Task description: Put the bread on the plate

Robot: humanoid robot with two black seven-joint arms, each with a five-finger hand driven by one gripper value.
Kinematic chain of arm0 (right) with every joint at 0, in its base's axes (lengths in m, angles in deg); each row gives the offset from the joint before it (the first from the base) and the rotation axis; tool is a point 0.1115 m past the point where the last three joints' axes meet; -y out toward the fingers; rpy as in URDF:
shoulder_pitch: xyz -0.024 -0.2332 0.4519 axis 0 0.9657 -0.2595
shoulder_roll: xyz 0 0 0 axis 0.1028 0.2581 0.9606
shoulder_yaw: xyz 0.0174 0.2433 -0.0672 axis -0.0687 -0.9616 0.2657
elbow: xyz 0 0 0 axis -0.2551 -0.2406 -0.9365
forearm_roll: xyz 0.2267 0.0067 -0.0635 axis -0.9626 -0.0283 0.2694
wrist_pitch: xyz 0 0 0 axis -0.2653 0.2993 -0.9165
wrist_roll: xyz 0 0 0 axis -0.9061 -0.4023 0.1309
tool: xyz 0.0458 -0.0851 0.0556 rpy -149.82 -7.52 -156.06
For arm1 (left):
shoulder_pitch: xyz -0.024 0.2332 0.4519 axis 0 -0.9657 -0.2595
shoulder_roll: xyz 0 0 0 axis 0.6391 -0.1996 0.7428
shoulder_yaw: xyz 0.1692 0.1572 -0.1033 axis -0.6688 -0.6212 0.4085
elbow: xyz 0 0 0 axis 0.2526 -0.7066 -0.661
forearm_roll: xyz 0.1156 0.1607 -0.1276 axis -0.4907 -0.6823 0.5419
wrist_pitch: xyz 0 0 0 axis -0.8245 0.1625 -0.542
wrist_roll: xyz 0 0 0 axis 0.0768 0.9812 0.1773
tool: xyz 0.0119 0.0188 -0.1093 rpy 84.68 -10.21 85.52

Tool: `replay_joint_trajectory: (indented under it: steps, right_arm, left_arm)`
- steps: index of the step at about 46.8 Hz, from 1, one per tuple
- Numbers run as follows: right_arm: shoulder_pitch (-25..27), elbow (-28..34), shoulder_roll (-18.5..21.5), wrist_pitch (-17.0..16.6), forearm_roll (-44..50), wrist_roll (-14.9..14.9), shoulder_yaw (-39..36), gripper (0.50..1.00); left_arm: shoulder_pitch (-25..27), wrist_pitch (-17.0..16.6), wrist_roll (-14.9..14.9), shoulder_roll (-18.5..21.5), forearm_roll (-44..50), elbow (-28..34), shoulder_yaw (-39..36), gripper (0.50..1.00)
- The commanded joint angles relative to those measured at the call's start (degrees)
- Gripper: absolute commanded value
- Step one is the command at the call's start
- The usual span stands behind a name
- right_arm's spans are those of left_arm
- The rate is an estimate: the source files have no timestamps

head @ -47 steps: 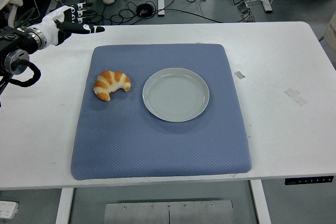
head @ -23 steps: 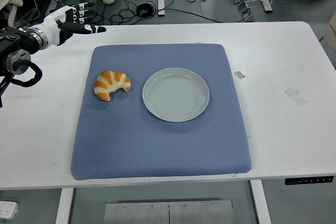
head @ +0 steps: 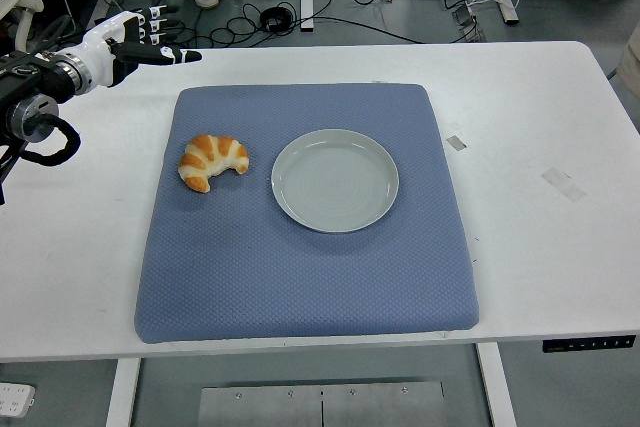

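Blue mat [head: 300, 267] lies flat on the white counter [head: 540, 247]. On it, the bread [head: 212, 161] sits just left of the empty plate [head: 335, 180], not touching. My left robot hand [head: 130, 39] hovers at the far left corner, fingers extended, holding nothing.

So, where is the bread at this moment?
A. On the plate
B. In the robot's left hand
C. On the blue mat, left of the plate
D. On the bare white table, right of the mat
C: the bread lies on the mat, just left of the empty plate, while the left hand is open, far from it.
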Motion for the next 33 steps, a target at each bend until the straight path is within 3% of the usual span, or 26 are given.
replay_joint_trajectory:
  steps: [1,33]
  right_arm:
    - [0.0,0.0,0.0,0.0,0.0,0.0,0.0,1.0]
    - [0.0,0.1,0.0,0.0,0.0,0.0,0.0,1.0]
  left_arm:
    - [0.0,0.0,0.0,0.0,0.0,0.0,0.0,0.969]
    - [0.0,0.0,0.0,-0.5,0.0,-0.8,0.0,0.969]
